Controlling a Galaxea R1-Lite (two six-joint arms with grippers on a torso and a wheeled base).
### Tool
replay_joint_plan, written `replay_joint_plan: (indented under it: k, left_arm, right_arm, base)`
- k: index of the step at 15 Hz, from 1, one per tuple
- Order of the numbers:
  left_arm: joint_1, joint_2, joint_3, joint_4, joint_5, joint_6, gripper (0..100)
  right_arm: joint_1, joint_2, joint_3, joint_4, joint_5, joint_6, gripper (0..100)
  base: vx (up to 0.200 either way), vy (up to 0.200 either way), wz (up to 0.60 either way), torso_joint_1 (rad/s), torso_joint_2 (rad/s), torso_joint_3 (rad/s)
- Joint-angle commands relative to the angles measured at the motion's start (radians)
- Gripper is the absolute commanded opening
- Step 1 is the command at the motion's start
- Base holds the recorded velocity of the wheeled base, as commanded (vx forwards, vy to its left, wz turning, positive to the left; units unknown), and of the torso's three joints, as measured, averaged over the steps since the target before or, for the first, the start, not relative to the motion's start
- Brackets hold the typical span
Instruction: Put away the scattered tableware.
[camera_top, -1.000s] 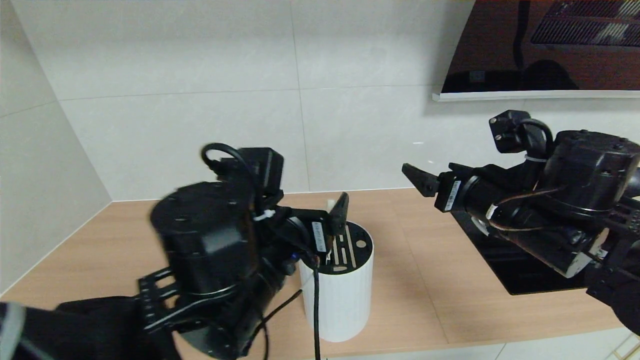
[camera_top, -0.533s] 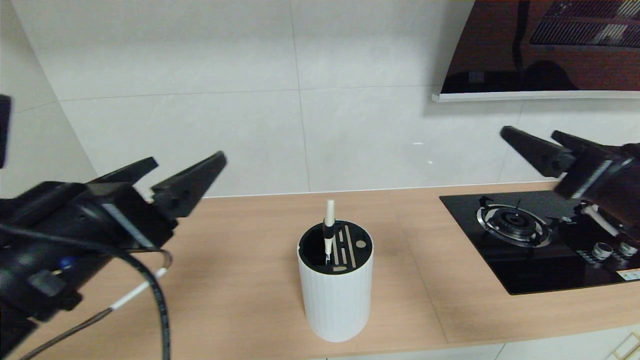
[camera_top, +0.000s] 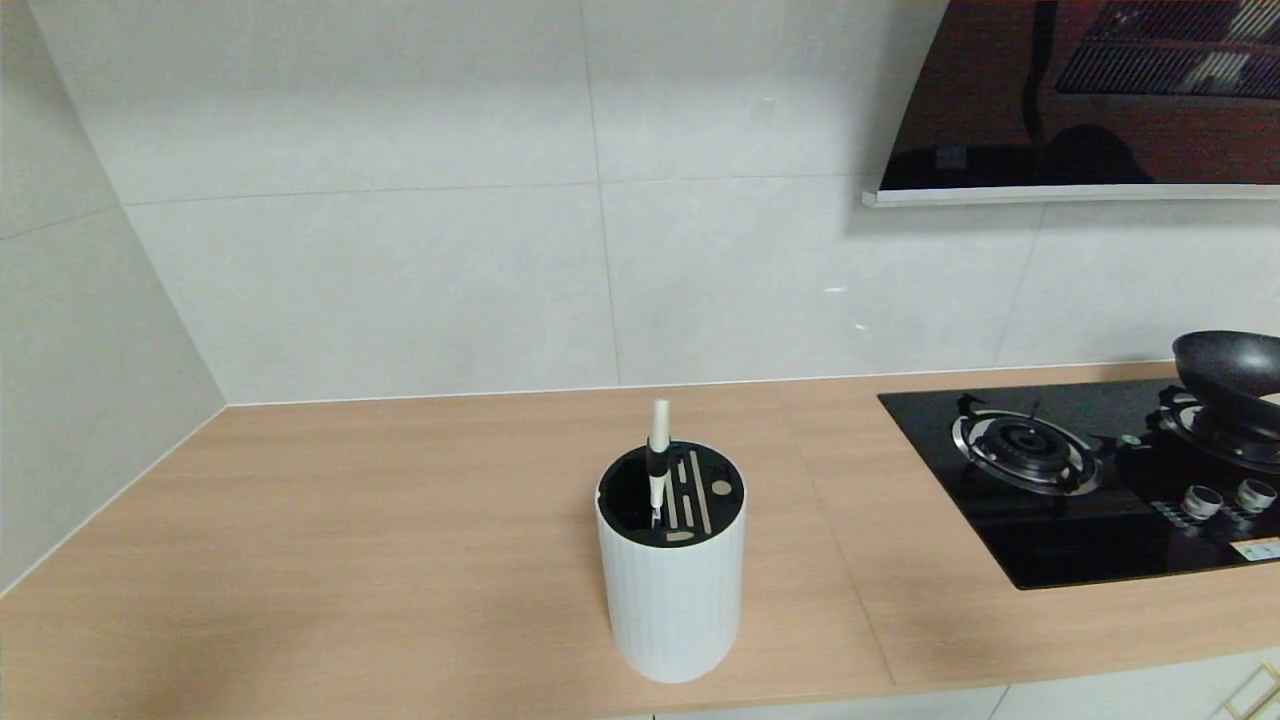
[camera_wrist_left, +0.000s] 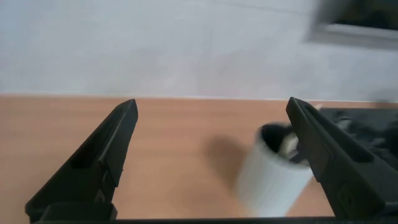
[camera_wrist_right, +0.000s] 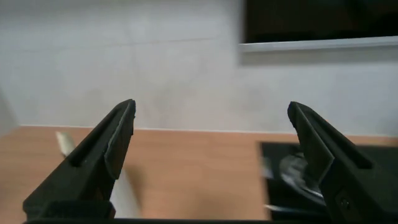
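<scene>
On the left, the left gripper (camera_wrist_left: 211, 106): jaws spread wide, nothing held. The light wood-grain counter (camera_top: 350, 500) runs rightward from the corner of the pale tiled wall (camera_top: 400, 280). Near the middle, close to the front edge, stands the white ribbed cylindrical holder with a black slotted top (camera_top: 672, 600). In it is one utensil with a cream handle and black collar (camera_top: 658, 440), lodged in the large round opening on the left side of the top, with the narrow slots just beside it on the right. Further right, well apart from the holder, a black glass gas hob (camera_top: 1060, 530) is let into the counter, with a dark rounded pan (camera_top: 1220, 365) on its far-right burner. Then the right gripper (camera_wrist_right: 211, 104): jaws likewise wide, empty. Judgement: this piece is stowed, and the step in hand looks like standing off and looking for any further tableware. To do it well, keep both grippers high and wide of the projecting handle. The holder is tall, narrow and near the edge, so a sideways brush could tip it. Any next piece should go straight down into a free slot, not at a slant. The utensil's long axis is close to vertical, handle end up and well proud of the rim, working end down inside and hidden
</scene>
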Motion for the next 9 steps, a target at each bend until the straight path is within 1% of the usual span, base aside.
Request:
replay_joint_plan:
  k: [1, 2, 3, 5, 6, 7, 8, 9]
  left_arm:
    - [0.125, -0.261, -0.068, 0.153, -0.030, 0.002, 100]
    - [0.150, -0.292, -0.065, 0.161, -0.028, 0.006, 100]
    - [0.191, -0.324, -0.053, 0.167, -0.028, 0.015, 100]
    - [0.271, -0.344, -0.007, 0.173, -0.005, 0.012, 100]
    - [0.300, -0.353, -0.005, 0.173, -0.004, 0.011, 100]
    - [0.335, -0.398, 0.013, 0.182, -0.016, 0.029, 100]
    - [0.355, -0.438, 0.056, 0.187, -0.033, 0.071, 100]
    - [0.357, -0.442, 0.099, 0.182, -0.028, 0.097, 100]
  right_arm:
    - [-0.111, -0.381, -0.020, 0.294, -0.009, -0.037, 100]
    - [-0.139, -0.410, -0.018, 0.314, -0.006, -0.039, 100]
    - [-0.163, -0.421, -0.011, 0.317, -0.006, -0.040, 100]
    - [-0.260, -0.443, -0.006, 0.317, 0.005, -0.035, 100]
    - [-0.278, -0.469, 0.000, 0.320, 0.016, -0.035, 100]
    - [-0.301, -0.519, 0.031, 0.338, 0.045, -0.040, 100]
    - [-0.301, -0.521, 0.051, 0.344, 0.039, -0.037, 100]
    - [-0.301, -0.521, 0.072, 0.343, 0.039, -0.032, 100]
  base:
    - [0.000, 0.000, 0.00, 0.000, 0.00, 0.000]
    - [0.000, 0.000, 0.00, 0.000, 0.00, 0.000]
    - [0.000, 0.000, 0.00, 0.000, 0.00, 0.000]
    - [0.000, 0.000, 0.00, 0.000, 0.00, 0.000]
    - [0.000, 0.000, 0.00, 0.000, 0.00, 0.000]
    - [0.000, 0.000, 0.00, 0.000, 0.00, 0.000]
    - [0.000, 0.000, 0.00, 0.000, 0.00, 0.000]
    - [0.000, 0.000, 0.00, 0.000, 0.00, 0.000]
